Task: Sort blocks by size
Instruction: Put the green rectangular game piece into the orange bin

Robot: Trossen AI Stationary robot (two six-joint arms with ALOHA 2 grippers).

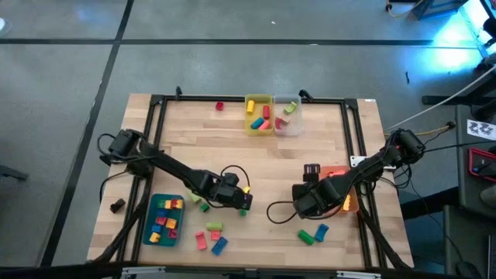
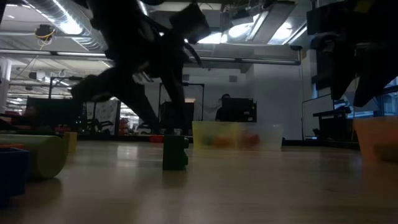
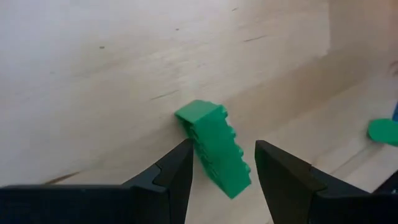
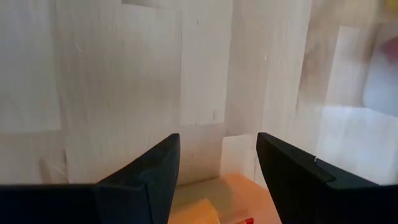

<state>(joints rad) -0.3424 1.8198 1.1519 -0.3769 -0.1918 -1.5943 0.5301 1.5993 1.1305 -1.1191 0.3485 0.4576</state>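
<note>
The left gripper (image 3: pixel 222 167), open at lower centre, straddles a small green plastic brick (image 3: pixel 216 145) standing on the wooden desk (image 3: pixel 93 68), probably to grasp it. The right gripper (image 4: pixel 217 163) is open and empty.

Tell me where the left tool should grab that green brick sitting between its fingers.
Take the green brick across its two long flat sides, coming straight down from above. It lies alone on the bare table, studs facing sideways, so the smooth long faces look like the best pads' contact. The left tool is open and already straddles it, one finger on each side; it seems roughly aligned.
</note>
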